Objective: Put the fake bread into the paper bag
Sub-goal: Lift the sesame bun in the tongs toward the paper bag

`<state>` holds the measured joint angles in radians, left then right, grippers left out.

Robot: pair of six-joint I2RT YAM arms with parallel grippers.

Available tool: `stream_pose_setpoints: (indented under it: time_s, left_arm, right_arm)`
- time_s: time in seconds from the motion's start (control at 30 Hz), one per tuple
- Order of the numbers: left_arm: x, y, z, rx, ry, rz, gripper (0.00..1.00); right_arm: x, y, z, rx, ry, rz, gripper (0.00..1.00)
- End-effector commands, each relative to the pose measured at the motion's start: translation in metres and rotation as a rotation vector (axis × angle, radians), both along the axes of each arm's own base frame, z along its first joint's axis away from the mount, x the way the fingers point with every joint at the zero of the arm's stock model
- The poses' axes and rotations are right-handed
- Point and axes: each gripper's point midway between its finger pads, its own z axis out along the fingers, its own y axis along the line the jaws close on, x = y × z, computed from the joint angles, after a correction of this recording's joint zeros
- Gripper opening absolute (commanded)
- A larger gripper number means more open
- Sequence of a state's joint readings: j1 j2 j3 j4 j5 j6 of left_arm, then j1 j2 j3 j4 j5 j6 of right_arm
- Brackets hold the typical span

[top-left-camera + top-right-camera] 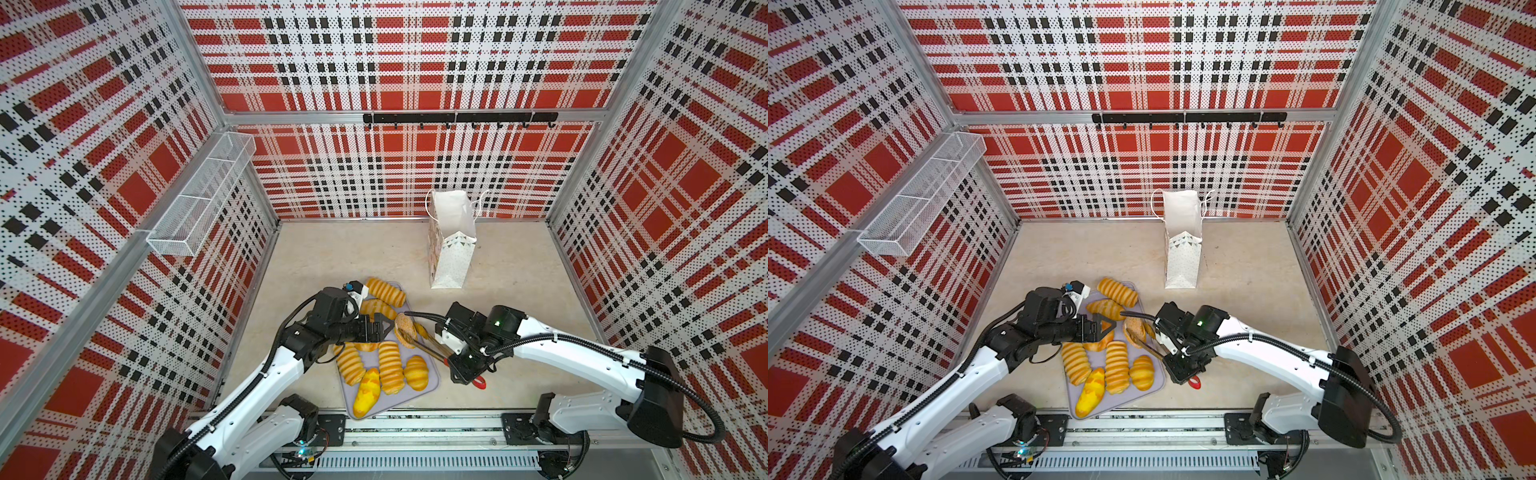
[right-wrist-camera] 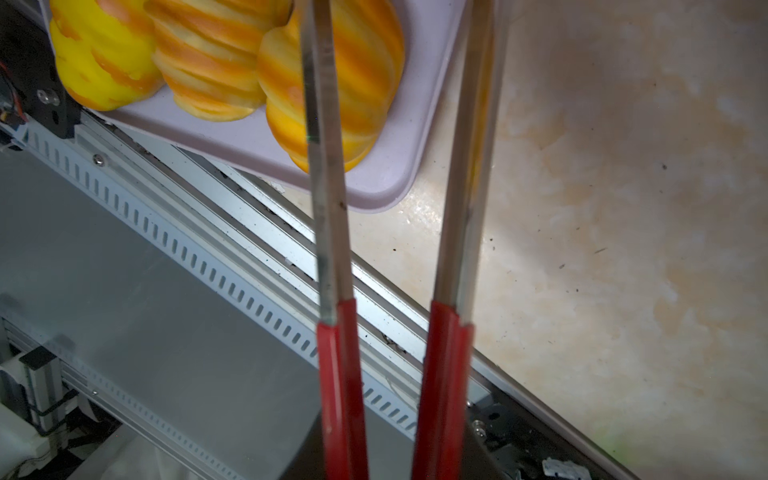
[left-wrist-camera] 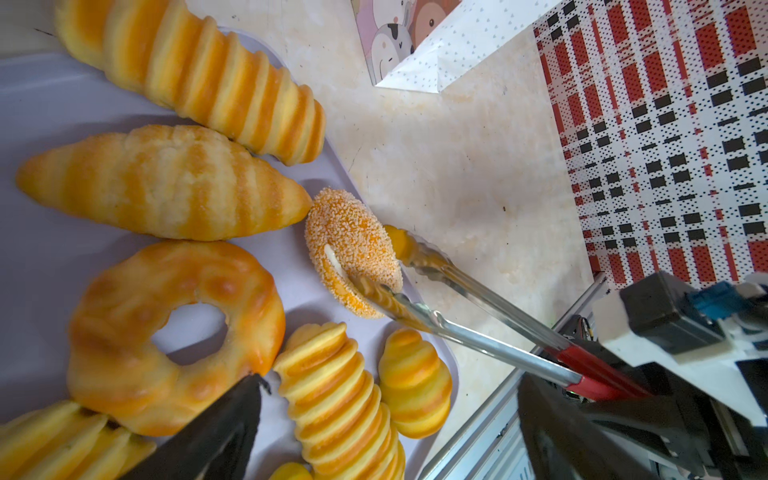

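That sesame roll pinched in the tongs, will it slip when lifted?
Its grainy coat should help grip, yet the smooth metal tongs pinch only one side of the sesame roll, so it may pivot or slip. Standing on edge by the tray rim, it could roll off if released.

Two overhead views; wrists close (tray (image 3: 41, 253) shared).

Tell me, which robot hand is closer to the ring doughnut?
Left. The left gripper hovers open right over the ring doughnut on the tray. The right gripper sits beyond the tray's edge, shut on the tongs, farther away.
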<state>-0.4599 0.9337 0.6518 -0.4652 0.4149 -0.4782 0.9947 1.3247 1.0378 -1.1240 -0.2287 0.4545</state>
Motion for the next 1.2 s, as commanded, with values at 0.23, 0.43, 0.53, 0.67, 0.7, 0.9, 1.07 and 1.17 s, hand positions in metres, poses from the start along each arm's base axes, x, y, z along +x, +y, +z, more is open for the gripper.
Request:
stream_pose_setpoints:
  time_s: [0.23,0.43,0.53,0.67,0.7,0.9,1.07,1.17]
  left_arm:
    - [0.002,0.008,0.033,-0.071,-0.081,-0.007,0.98]
    - [0.01,0.036,0.071,-0.167,-0.21,0.069,0.98]
    - [0.016,0.046,0.093,-0.232,-0.298,0.117,0.98]
    - [0.02,0.051,0.114,-0.313,-0.388,0.151,0.98]
    - [0.02,0.051,0.118,-0.334,-0.402,0.157,0.98]
    - [0.021,0.045,0.141,-0.49,-0.452,0.15,0.98]
    - [0.021,0.047,0.167,-0.476,-0.555,0.156,1.0]
    - [0.023,0.045,0.178,-0.463,-0.604,0.153,1.0]
  right_arm:
    - [0.006,0.012,0.04,0.128,-0.085,0.025,0.14]
    - [0.009,0.008,0.087,0.269,-0.204,0.01,0.16]
    - [0.023,0.012,0.108,0.36,-0.298,-0.013,0.16]
    - [0.051,0.015,0.132,0.42,-0.417,-0.068,0.16]
    - [0.057,0.017,0.139,0.442,-0.451,-0.071,0.16]
    - [0.086,0.02,0.185,0.541,-0.639,-0.116,0.17]
    - [0.109,0.01,0.208,0.53,-0.798,-0.172,0.17]
    - [0.126,0.0,0.217,0.482,-0.899,-0.229,0.17]
